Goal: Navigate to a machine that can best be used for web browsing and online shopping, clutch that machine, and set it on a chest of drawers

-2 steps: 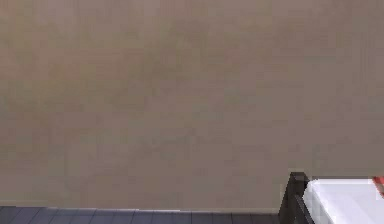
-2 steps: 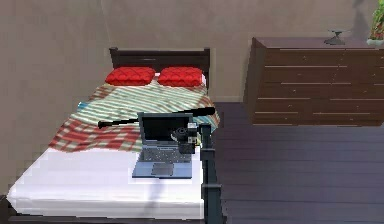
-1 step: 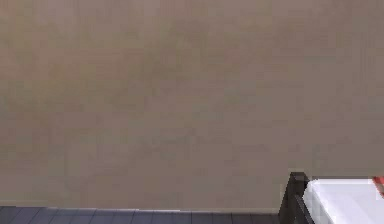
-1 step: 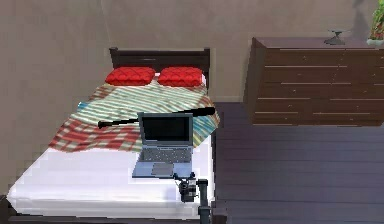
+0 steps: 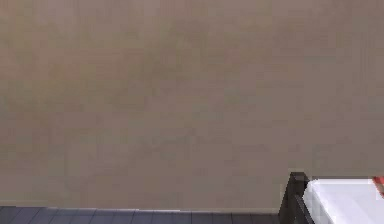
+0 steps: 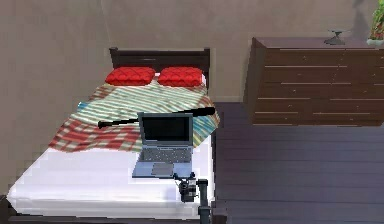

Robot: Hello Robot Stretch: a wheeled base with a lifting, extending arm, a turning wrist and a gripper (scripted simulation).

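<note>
Laptop (image 6: 165, 143) sits on the bed (image 6: 60, 185), lid up, screen facing the robot, near the mattress's front edge and just below the striped blanket (image 6: 105, 128). End effector (image 6: 183, 182) is at the laptop's front right corner. I can't tell whether it holds anything, or how wide the fingers stand, because the laptop lies right behind it on the bed.

Risks from here, as I judge them:
- A grip on one corner of the thin base puts the screen's weight off to one side, so the laptop could twist or slide out on lift.
- The hinge may fold if the lid gets bumped.
- The mattress is soft, so pushing down moves the laptop rather than seating the grip.
- A dark stick (image 6: 125, 119) lies on the blanket behind the laptop and could snag if the arm (image 6: 205, 207) reaches too far.
- Dresser (image 6: 305, 85) is well apart, toward the arm side view's right, so the base must drive there with the load hanging.
- Forward view shows a wall (image 5: 180, 100) ahead and the bed corner at bottom right, so a turn could clip the frame.
- The dresser top's right end carries a plant (image 6: 377, 24) and a small dark item (image 6: 335, 39). Aim for the left end.
</note>
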